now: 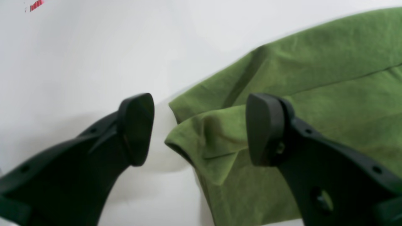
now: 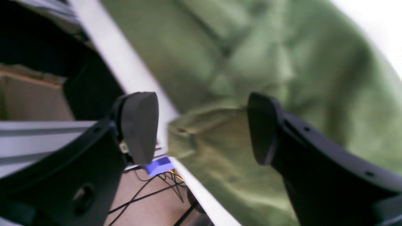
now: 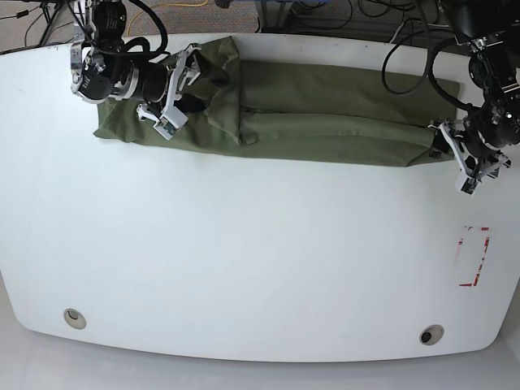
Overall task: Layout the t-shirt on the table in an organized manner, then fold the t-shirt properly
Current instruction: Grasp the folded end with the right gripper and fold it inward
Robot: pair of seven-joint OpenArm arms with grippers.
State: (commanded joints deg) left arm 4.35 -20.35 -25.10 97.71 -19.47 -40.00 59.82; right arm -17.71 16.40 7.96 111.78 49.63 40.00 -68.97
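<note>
Stretching across the white worktop, grommets and red tape nearer, the olive t-shirt lies along the far edge; both the left gripper and right gripper are spread apart. Cables trail over the floor beyond.

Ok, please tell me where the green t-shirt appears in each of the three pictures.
Left wrist: the t-shirt fills the right side and lower middle.
Right wrist: it runs from the upper left to the lower right.
Base: it lies across the top, wide from left to right.
Shared landmark: the white table, seen beside the cloth in all three.
</note>
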